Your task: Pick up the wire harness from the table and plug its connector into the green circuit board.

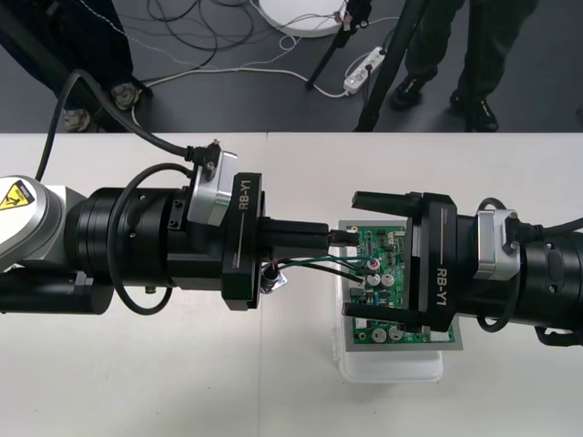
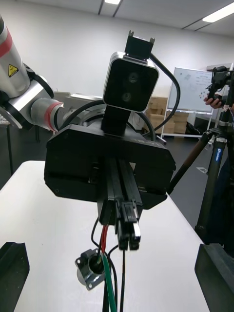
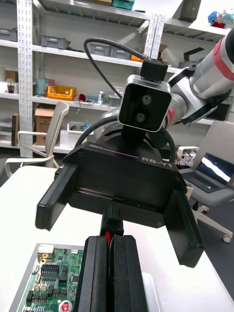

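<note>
The wire harness (image 2: 108, 282) is held by the left gripper (image 1: 332, 237), jaws pressed together on its black plug (image 2: 128, 233) at their tips. The wires and metal socket (image 2: 91, 269) dangle beneath those jaws. The tips are in the air, high above the green circuit board (image 1: 383, 250); the plug is not seated. The right gripper (image 1: 353, 257) faces them, jaws spread, high above the board. Step: plug handed over to the left gripper, the right backing away. Next: the right gripper draws clear, then the left brings the plug down to the board.

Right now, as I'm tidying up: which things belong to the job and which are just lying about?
Job: wire harness, held by the shut left gripper; green circuit board on its white base; open right gripper over it.
Lying about: floor cables, power strip, tripod.
</note>
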